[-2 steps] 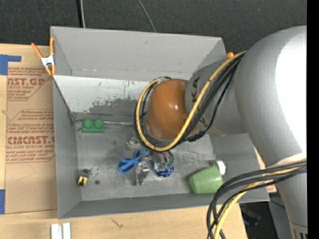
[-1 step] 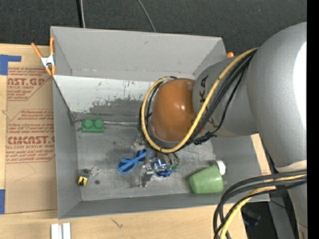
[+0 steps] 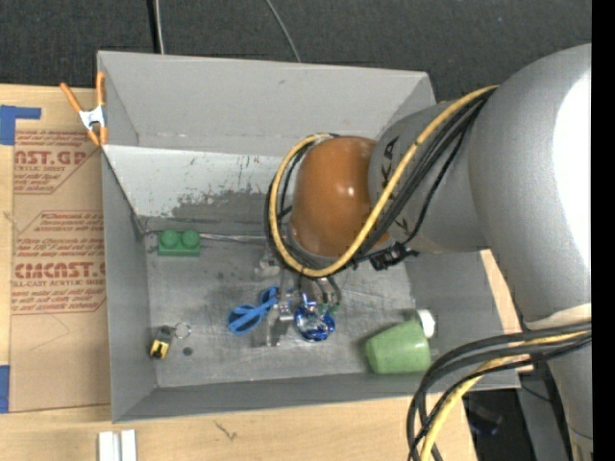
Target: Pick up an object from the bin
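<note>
Blue piece [image 3: 250, 316] lies mid-floor in the bin [image 3: 130, 286], just left of the lowered hand [image 3: 293, 317]; a blue-white trinket [image 3: 315, 327] sits just right. Clenched or released cannot be told. Seemingly the grasp step; next, a firm close and a lift.

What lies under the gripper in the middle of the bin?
Beneath the gripper lies a small blue-and-white thing, with a blue scissors-like thing just left. Whatever is beneath the orange cover is hidden.

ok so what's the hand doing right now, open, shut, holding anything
hand: cannot be told; it sits low over a small blue-and-white shiny object, beside blue plastic scissor-like handles.
</note>
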{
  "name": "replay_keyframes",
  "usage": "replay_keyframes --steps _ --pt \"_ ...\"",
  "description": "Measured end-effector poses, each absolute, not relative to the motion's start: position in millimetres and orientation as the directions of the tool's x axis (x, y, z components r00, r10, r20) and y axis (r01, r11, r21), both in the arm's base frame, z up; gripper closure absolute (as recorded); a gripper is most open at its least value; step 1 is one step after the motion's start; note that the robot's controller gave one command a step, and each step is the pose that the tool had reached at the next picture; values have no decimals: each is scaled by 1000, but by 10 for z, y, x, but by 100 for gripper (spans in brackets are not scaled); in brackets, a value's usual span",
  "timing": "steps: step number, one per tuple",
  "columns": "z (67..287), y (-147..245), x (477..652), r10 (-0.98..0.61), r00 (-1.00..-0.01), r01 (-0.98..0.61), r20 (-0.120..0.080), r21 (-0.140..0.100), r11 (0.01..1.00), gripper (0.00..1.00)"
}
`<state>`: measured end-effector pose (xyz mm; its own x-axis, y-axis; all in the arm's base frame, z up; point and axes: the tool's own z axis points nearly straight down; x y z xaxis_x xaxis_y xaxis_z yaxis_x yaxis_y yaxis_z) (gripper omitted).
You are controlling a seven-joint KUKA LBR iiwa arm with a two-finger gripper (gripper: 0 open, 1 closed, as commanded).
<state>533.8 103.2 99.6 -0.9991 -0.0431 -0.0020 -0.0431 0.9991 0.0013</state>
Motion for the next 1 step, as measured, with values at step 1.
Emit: replay_keyframes --steps 1 --pt "745 1077 5325 -111 -994 -111 -11 -1 994 0"
